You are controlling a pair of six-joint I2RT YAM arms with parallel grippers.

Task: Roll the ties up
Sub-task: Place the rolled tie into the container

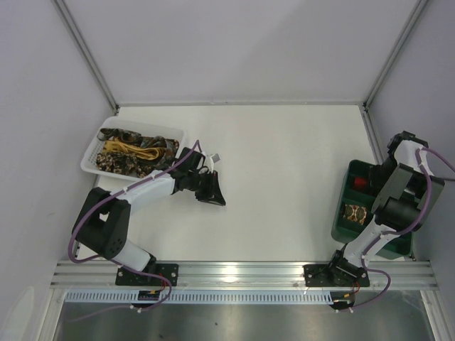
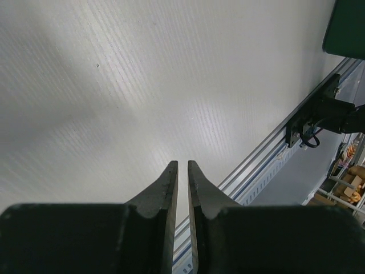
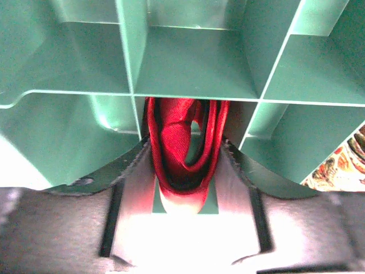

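The right gripper (image 3: 185, 149) is straddling the rolled red tie (image 3: 177, 137), jaws partly apart; whether it is pinching or letting go cannot be told. The roll is sitting in one compartment of the green tray (image 3: 194, 63). Advice: fingers should be clearing the fabric before lifting straight up, lest the coil unwind. The left gripper (image 2: 182, 168) is idling closed, empty. Count: one red roll, one patterned roll (image 3: 342, 162), one tray, one basket (image 1: 96, 145) of tangled, uncountable ties (image 1: 135, 150).
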